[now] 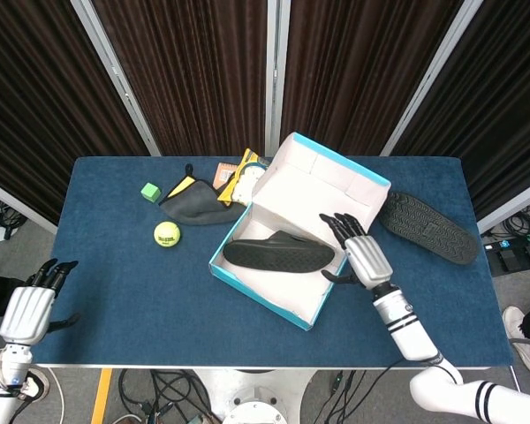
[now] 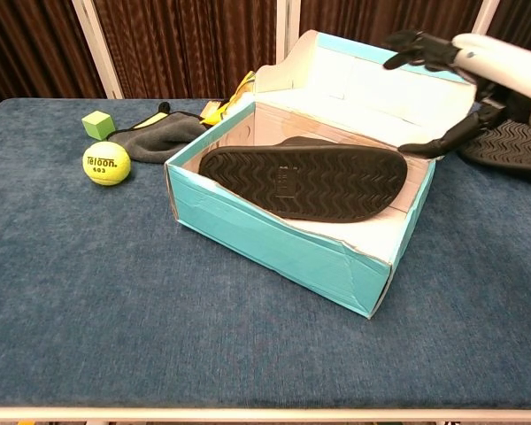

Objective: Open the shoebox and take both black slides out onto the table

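Inside the shoebox [image 1: 287, 305], leaning on its edge against the far wall with the ribbed sole turned toward the chest camera, lies the remaining black slide [image 1: 279, 254]. It looks like moulded foam or rubber: probably light, a little springy, stiff enough to keep its shape when lifted by one end, and grippy rather than slick. The strap arch on its upper side seems the natural place to hook fingers through; failing that, a pinch across the sole near the end closest to the box's right wall should serve, since that end is nearest the reaching hand.

The box stands open, its lid [image 1: 322, 177] tipped back behind it. The right hand [image 1: 358, 252] hovers at the box's right rim, fingers spread and holding nothing. The other slide [image 1: 427, 227] rests sole-up on the table [image 1: 115, 291], right of the box. Left of the box are a tennis ball [image 1: 166, 234], a green cube [image 1: 150, 191] and a dark pouch [image 1: 193, 204]. Far left of the box, off the table's near corner, the left hand [image 1: 33, 305] waits with fingers apart, empty.
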Action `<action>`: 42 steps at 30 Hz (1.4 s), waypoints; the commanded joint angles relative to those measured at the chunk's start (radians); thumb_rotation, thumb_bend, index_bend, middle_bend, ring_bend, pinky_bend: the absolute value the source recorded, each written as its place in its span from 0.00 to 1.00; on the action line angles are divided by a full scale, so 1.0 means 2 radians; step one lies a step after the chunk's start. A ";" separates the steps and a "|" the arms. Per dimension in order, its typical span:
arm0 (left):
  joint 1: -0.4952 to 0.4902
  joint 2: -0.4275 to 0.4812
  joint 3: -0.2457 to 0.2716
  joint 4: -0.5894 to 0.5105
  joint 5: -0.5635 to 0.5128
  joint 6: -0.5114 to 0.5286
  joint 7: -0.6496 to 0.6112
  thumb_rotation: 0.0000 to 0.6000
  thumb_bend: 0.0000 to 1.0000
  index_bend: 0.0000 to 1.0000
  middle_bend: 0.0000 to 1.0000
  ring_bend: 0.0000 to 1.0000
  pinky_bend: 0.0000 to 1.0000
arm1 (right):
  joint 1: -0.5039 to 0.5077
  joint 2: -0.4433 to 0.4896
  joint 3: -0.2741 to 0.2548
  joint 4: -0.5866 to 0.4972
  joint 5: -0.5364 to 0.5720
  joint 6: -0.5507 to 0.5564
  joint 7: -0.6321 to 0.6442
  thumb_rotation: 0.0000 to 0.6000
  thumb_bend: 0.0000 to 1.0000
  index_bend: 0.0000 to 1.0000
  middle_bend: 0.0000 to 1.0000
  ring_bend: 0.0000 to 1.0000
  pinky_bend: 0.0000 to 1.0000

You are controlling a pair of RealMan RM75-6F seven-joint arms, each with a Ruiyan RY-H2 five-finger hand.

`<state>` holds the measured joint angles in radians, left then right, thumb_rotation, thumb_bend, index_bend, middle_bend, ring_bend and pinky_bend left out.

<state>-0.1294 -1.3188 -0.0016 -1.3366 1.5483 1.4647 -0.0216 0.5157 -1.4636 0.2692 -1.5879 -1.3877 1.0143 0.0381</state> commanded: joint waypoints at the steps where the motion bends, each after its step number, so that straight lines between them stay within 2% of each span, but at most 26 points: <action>1: 0.000 0.000 0.000 0.001 0.000 0.000 -0.001 1.00 0.00 0.14 0.17 0.11 0.34 | 0.039 0.005 0.005 -0.023 0.053 -0.046 -0.072 1.00 0.10 0.00 0.12 0.00 0.04; 15: 0.004 0.004 -0.004 0.012 -0.009 0.001 -0.020 1.00 0.00 0.14 0.17 0.11 0.34 | 0.134 -0.059 0.027 0.022 0.187 -0.083 -0.192 1.00 0.10 0.06 0.15 0.00 0.06; 28: 0.006 0.011 -0.006 0.020 -0.010 0.004 -0.038 1.00 0.00 0.14 0.17 0.11 0.34 | 0.220 -0.103 0.016 0.066 0.299 -0.098 -0.292 1.00 0.10 0.19 0.19 0.04 0.08; 42: 0.010 0.010 -0.007 0.035 -0.012 0.007 -0.056 1.00 0.00 0.14 0.17 0.11 0.34 | 0.262 -0.129 -0.006 0.088 0.357 -0.087 -0.334 1.00 0.12 0.30 0.26 0.12 0.16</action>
<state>-0.1093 -1.2996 -0.0157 -1.2666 1.5241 1.4782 -0.1326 1.0378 -1.7194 0.2595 -1.4144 -0.6753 0.8397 -0.6274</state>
